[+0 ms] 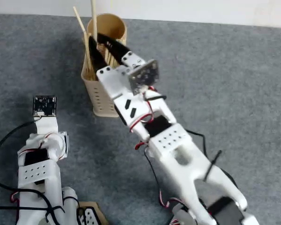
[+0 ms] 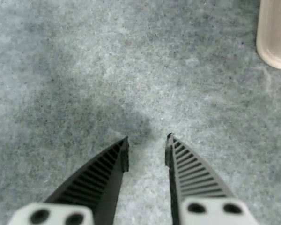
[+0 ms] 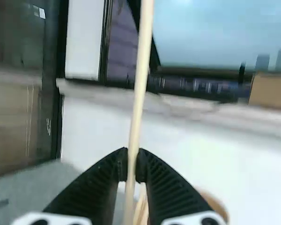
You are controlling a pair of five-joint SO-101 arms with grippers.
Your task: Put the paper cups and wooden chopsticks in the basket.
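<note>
The wooden chopstick (image 3: 141, 70) stands nearly upright over the basket (image 1: 99, 96), pinched low on its shaft by the right end effector (image 3: 131, 157). It looks light, stiff and smooth, so it may pivot or slip; a hold nearer mid-length would steady it. The left end effector (image 2: 146, 147) hangs open above the grey tabletop (image 2: 84, 70).

Left arm (image 1: 37, 164): folded close to its base, wrist pointing down at a tilt. Left gripper (image 2: 147, 152): jaws parted, tips a narrow gap apart, clear of the surface below.

Right arm (image 1: 178, 150): stretched forward, angled toward the left arm's side, wrist raised. Right gripper (image 3: 131, 161): jaws closed on a chopstick (image 3: 140, 70) standing upright between the tips.
</note>
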